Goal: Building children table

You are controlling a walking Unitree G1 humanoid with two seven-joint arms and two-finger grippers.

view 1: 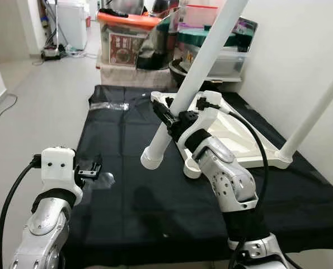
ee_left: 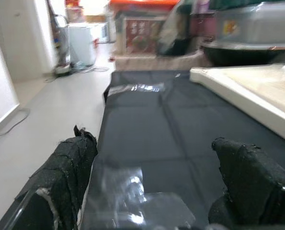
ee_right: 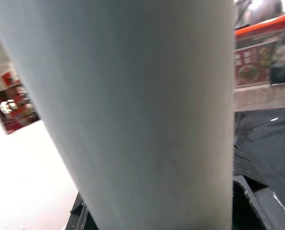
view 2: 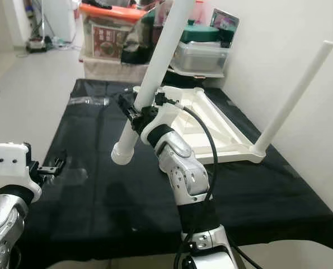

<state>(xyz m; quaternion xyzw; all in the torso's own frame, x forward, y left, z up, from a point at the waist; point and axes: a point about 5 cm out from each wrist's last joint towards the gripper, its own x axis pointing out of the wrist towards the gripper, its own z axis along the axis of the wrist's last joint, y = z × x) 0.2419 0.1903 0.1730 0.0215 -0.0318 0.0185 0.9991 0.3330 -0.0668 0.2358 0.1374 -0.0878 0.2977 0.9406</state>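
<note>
R gripper (view 1: pixel 167 119) is clamped on a loose white table leg (view 1: pixel 194 78), fingers closed around it approx. a third of the way up from its lower end. Leg is tilted: wide bottom end hangs above the black cloth (view 1: pixel 155 190), just to the left of the tabletop's near left corner, not touching either; upper end runs up and to the robot's right, out of frame. In the R wrist view the leg (ee_right: pixel 147 110) sits right against the cam.

White tabletop (view 1: pixel 233 131) lies upside down on the cloth, on the robot's right, close to the wall. A 2nd leg (view 2: pixel 292 101) is already standing in its near right corner, leaning slightly outward toward the wall.

L gripper (view 1: pixel 89 168) hovers low over the cloth's left edge, well apart from the tabletop. Jaws open, holding nothing; L wrist view shows both padded fingers (ee_left: pixel 68 167) spread w/ cloth between them. Clear plastic wrap (ee_left: pixel 132 191) lies on the cloth just below and ahead of the L gripper. Another clear plastic bag (view 1: pixel 110 106) lies at the far left of the cloth.

Behind the cloth: storage bins (view 1: pixel 130 36) w/ an orange lid, plus misc. clutter.
</note>
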